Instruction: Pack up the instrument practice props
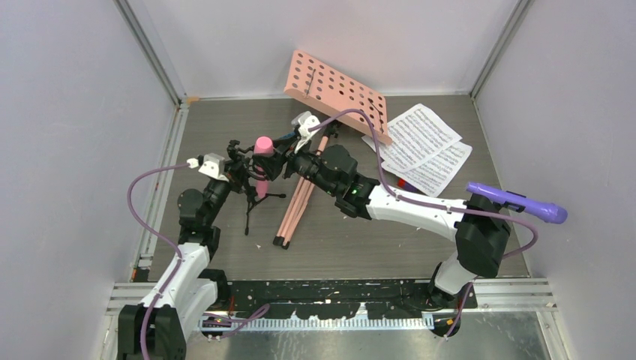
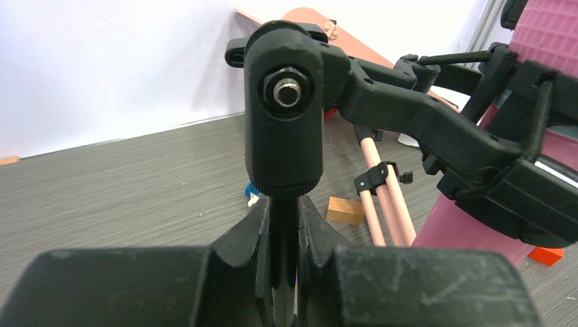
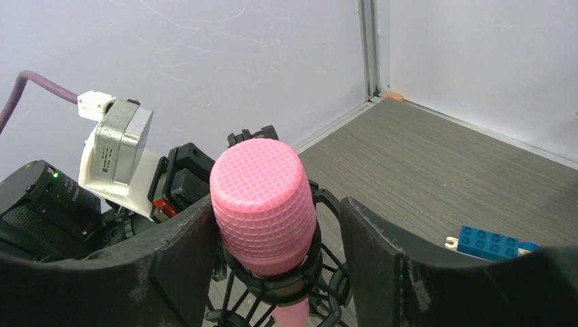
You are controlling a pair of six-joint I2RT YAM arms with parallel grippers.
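**Overhead and wrist views, both arms at the microphone stand.** The left fingers [image 2: 245, 238] are pressed together on the thin black pole of the black mic mount [image 2: 283, 122], pinching it just below the swivel joint. The mount stands upright on its small tripod at the left-centre of the grey tabletop [image 1: 345, 247].

The pink microphone [image 3: 262, 204] sits head-up in the mount's cradle. The right fingers [image 3: 382, 252] are spread on either side of its gridded head. One finger lies just beside the head. A clear gap separates the other from it, so nothing is clamped.

The pink perforated music rack [image 1: 337, 94] is tilted near the back wall. Its folded pink legs [image 1: 296, 202] run from the panel toward the arms, passing just beside the mount's tripod. Whether the panel rests on the tabletop cannot be told.

The white sheet-music pages [image 1: 424, 146] lie overlapped on the tabletop to the right of the rack. One of their corners is under the panel's edge.

The purple microphone [image 1: 517, 202] lies near the right wall, beside the right arm's elbow, with a dark clip around its middle. What carries it is hidden.

A blue toy block [image 3: 487, 242] lies on the tabletop beyond the right fingers. A wooden block [image 2: 344, 210] and an orange block [image 2: 545, 255] lie near the rack's legs.
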